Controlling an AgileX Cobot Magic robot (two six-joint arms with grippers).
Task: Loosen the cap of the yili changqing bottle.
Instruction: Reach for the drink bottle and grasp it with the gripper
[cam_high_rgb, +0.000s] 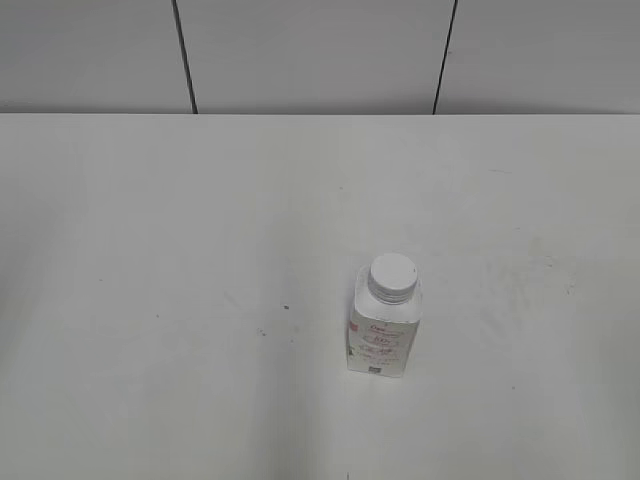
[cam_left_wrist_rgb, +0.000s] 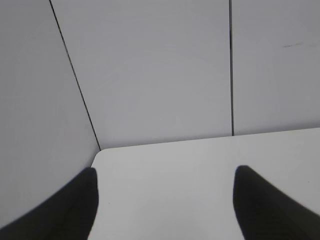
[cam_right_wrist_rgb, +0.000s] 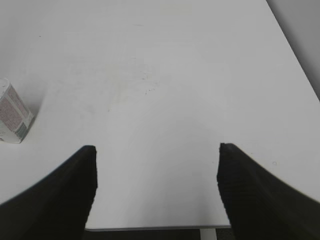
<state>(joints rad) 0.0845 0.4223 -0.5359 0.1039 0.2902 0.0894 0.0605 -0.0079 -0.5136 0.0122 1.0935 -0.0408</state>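
Note:
The yili changqing bottle (cam_high_rgb: 381, 332) stands upright on the white table (cam_high_rgb: 200, 250), right of the middle and near the front. It is white with pale pink printing and a small dark mark low on its front. Its white ribbed cap (cam_high_rgb: 391, 276) sits on the neck. The bottle's lower part also shows at the left edge of the right wrist view (cam_right_wrist_rgb: 14, 114). My left gripper (cam_left_wrist_rgb: 165, 175) is open and empty over a table corner. My right gripper (cam_right_wrist_rgb: 157, 150) is open and empty, well right of the bottle. Neither gripper shows in the exterior view.
A grey panelled wall (cam_high_rgb: 320, 50) runs behind the table's far edge. In the left wrist view the table's rounded corner (cam_left_wrist_rgb: 102, 152) meets the wall. In the right wrist view the table's front edge (cam_right_wrist_rgb: 150, 227) lies just below the fingers.

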